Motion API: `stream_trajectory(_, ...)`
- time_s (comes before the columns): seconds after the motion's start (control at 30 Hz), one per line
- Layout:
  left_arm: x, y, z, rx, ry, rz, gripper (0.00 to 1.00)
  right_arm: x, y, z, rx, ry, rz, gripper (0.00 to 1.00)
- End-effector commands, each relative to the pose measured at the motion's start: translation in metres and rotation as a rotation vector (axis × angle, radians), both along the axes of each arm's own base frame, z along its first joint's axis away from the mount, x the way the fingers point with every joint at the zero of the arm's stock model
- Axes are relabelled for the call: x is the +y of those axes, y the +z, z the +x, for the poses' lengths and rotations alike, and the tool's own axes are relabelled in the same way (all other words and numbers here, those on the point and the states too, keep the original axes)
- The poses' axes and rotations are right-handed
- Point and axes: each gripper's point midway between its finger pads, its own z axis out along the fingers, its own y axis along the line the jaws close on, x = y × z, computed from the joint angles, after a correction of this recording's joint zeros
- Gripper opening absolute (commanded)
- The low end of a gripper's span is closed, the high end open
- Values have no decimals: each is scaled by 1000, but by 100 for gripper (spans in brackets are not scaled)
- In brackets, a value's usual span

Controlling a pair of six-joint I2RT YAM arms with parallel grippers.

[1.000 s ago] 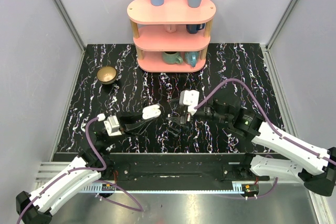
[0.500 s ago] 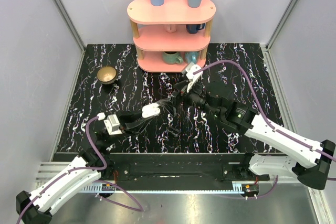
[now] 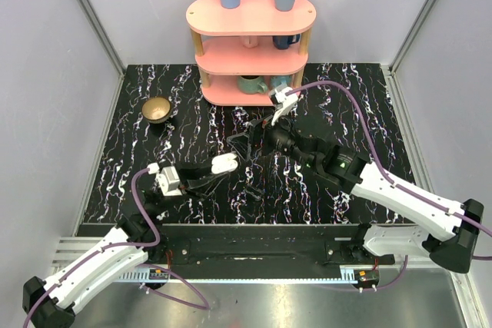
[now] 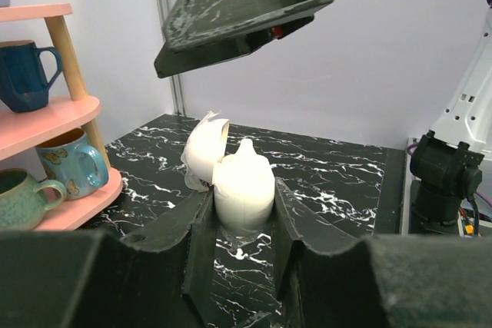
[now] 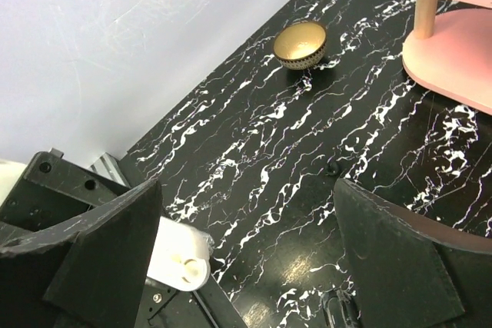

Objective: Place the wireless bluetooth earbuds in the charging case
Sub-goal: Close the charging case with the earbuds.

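Gripping the charging case (image 4: pixel 244 186) upright with its lid swung open, presumably to present its sockets, the left end effector (image 4: pixel 242 220) holds it over the counter (image 5: pixel 254 128) while the right end effector (image 5: pixel 246 251) hovers close above, fingers spread wide, with no earbud visible between them.

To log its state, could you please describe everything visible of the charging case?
The charging case is small, smooth, glossy white plastic. It stands upright, clamped in the left gripper, low over the black marble table; whether it touches the table is unclear. Its lid is hinged open, tilted to one side. A white tip protrudes from its top, possibly a seated earbud.
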Motion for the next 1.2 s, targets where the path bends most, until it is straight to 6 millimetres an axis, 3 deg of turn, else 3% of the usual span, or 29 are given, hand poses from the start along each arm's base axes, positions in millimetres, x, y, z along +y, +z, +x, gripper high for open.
stream_trajectory(0.0,-1,34,-13,-72,-60,-53,0,5,8,13,-7,-42,33,100)
stream_trajectory(0.37,-4,36,-20,-70,-105,-63,0,20,-15,18,39,-22,-15,100)
stream_trajectory(0.67,-6,33,-19,-63,-108,-57,0,31,-26,10,67,46,-34,100)
stream_trajectory(1.17,3,36,-8,-52,-27,-83,0,24,-39,1,97,59,-26,100)
